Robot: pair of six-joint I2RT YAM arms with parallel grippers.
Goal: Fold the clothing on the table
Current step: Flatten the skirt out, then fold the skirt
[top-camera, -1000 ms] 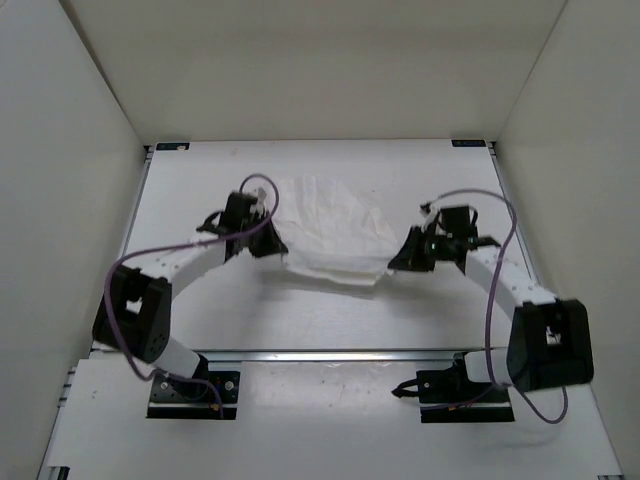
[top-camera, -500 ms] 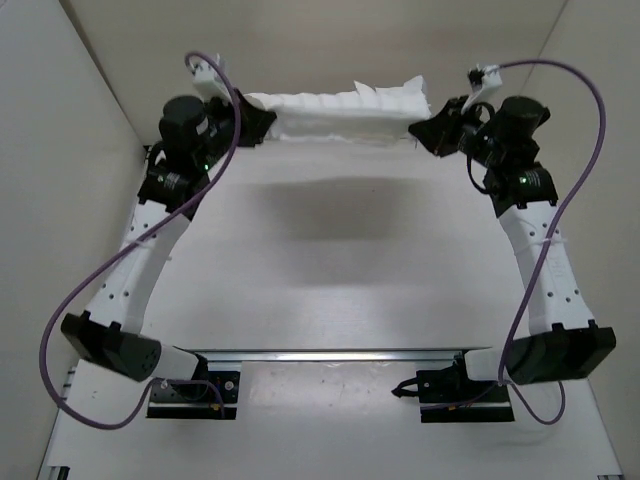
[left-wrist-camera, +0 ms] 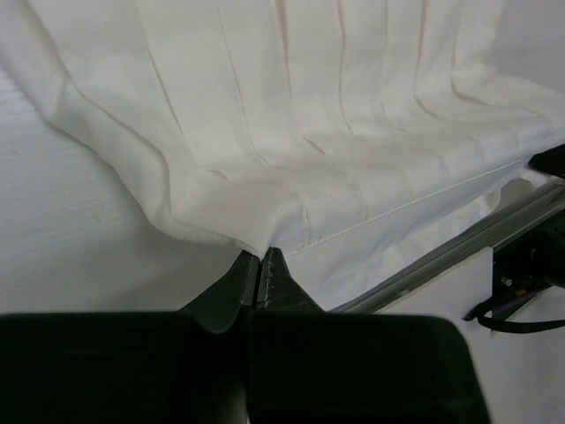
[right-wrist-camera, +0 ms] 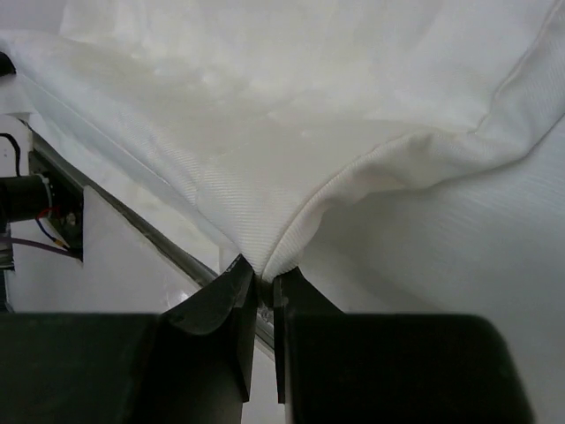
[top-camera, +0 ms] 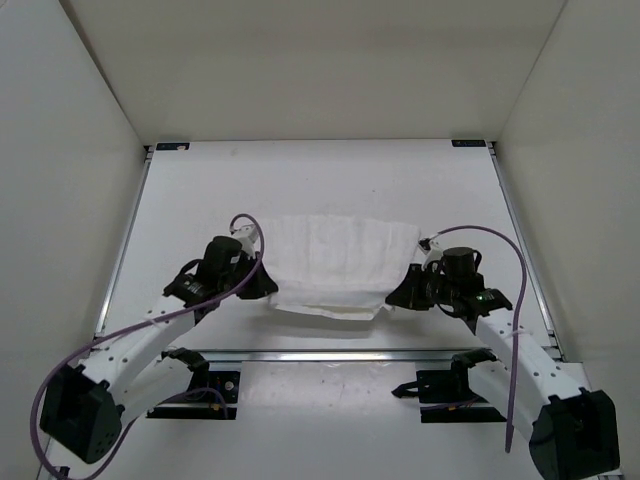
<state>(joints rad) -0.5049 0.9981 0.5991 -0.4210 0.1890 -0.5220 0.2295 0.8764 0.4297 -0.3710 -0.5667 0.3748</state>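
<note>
White clothing [top-camera: 335, 262], arms [top-camera: 150, 335] bent low, left claw [top-camera: 270, 287] and right claw [top-camera: 392, 296] clamping corners

The clothing [top-camera: 340, 262] is a thin, plain white cloth with faint parallel creases, drawn out as a wide band. It spans from the left gripper [top-camera: 270, 285] to the right gripper [top-camera: 397, 295], and each pinches one near corner. Beyond both grippers the cloth lies on the table [top-camera: 300, 180], a matte white surface with a thin metal rim. Between the grippers its near edge sags towards that rim.
</note>
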